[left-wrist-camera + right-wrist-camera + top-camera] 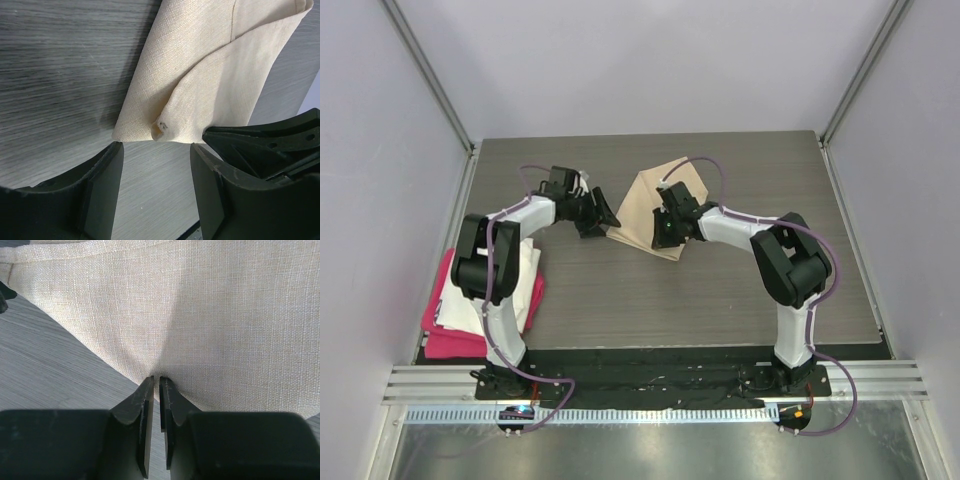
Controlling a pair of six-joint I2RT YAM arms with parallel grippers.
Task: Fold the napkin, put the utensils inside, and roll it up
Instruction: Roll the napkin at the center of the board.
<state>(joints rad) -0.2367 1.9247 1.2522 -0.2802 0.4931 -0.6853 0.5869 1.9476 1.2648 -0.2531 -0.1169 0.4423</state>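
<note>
The beige napkin (642, 198) lies partly folded at the back middle of the table, with one layer lapped over another (200, 75). My right gripper (156, 379) is over its near edge (672, 238), jaws pinched together on the cloth (225, 315), which puckers at the tips. My left gripper (156, 150) stands open just short of the napkin's left corner (603, 215), with only bare table between its fingers. The right gripper's black fingers (270, 145) show at the right of the left wrist view. The utensils are out of view.
A pile of white cloth (525, 275) on pink-red cloth (445, 335) lies at the table's left edge beside the left arm. Metal frame posts and grey walls close in the table (620, 300) on three sides.
</note>
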